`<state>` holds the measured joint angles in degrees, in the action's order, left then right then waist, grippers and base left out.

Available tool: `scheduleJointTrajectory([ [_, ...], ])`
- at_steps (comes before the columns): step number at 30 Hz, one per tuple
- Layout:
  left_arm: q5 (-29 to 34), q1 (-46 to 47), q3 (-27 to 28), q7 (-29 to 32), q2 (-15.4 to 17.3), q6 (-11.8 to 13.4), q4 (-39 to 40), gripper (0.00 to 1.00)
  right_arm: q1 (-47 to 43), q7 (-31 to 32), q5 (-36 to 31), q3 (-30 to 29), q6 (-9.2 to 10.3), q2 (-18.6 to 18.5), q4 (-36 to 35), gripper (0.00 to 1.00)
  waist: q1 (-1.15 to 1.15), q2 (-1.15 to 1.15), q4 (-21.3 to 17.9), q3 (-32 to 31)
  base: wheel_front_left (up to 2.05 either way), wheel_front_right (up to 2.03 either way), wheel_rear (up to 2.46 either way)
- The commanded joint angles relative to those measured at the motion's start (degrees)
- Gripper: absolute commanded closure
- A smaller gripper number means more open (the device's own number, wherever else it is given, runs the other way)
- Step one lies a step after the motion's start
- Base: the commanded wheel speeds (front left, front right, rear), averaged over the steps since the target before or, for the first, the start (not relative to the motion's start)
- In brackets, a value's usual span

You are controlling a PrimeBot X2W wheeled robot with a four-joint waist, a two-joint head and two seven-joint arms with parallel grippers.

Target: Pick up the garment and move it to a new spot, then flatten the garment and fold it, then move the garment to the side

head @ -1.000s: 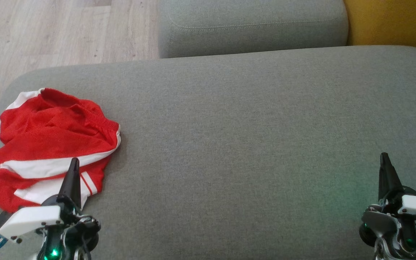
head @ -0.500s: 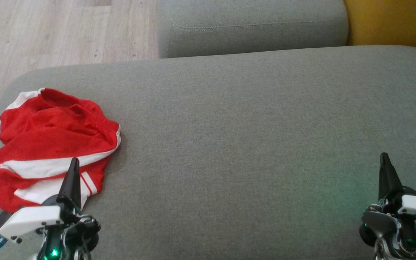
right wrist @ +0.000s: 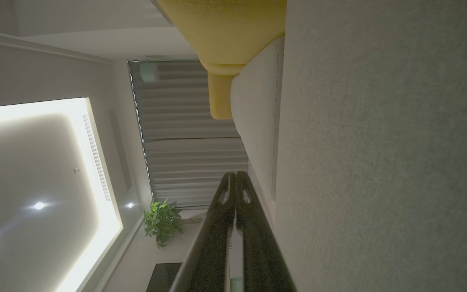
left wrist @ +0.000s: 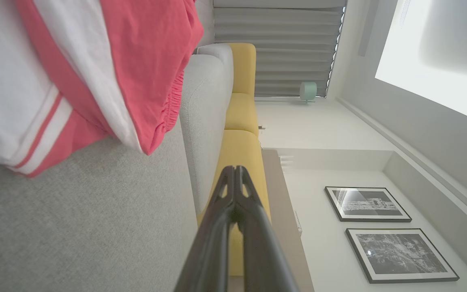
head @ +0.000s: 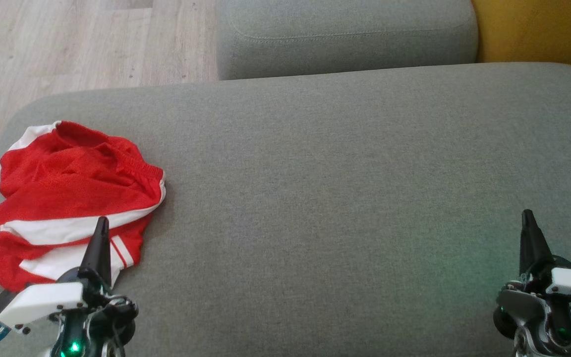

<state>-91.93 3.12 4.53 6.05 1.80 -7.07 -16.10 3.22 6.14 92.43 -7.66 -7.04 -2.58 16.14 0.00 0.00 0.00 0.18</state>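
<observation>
Closest to me, my left pincer (head: 101, 220) sits at the lower left with its fingers pressed together, nothing pinched. Same on the other side: my right pincer (head: 527, 213) at the lower right is pressed together too and holds nothing. Both hang over the grey seat (head: 340, 198), well apart from each other.

The shorts (head: 72, 188) are right past the left pincer, a crumpled red heap with white stripes at the seat's left end, near its edge. From my head the left tip overlaps their near hem. From the left wrist the pincer (left wrist: 233, 168) has the shorts (left wrist: 144, 61) off to one side of the closed fingers, not between them, so I can't tell if there's contact. From the right wrist the right pincer (right wrist: 233, 174) runs alongside bare grey fabric.

The rest of the seat is bare. Beyond it is a second grey cushion (head: 345, 39), with wood floor (head: 67, 44) to its left and a yellow cushion (head: 538, 29) to its right. Farthest off are two framed pictures (left wrist: 367, 204) and a plant (right wrist: 161, 221).
</observation>
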Motion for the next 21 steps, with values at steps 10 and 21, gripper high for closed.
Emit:
scheduleJointTrajectory([
  [10, -0.25, 3.06, 1.98, 0.43, 1.08, -0.42, 2.06, 1.0, 2.96, 0.34, -0.27, 1.15, -0.45, -0.35, -2.12, 1.0, 0.0, 0.0, 0.0, 0.0, 0.0, 0.0, 0.0],
  [21, -0.25, 3.06, 1.97, 0.43, 1.08, -0.42, 2.06, 1.0, 2.96, 0.35, -0.28, 1.14, -0.45, -0.34, -2.12, 1.0, 0.0, 0.0, 0.0, 0.0, 0.0, 0.0, 0.0],
])
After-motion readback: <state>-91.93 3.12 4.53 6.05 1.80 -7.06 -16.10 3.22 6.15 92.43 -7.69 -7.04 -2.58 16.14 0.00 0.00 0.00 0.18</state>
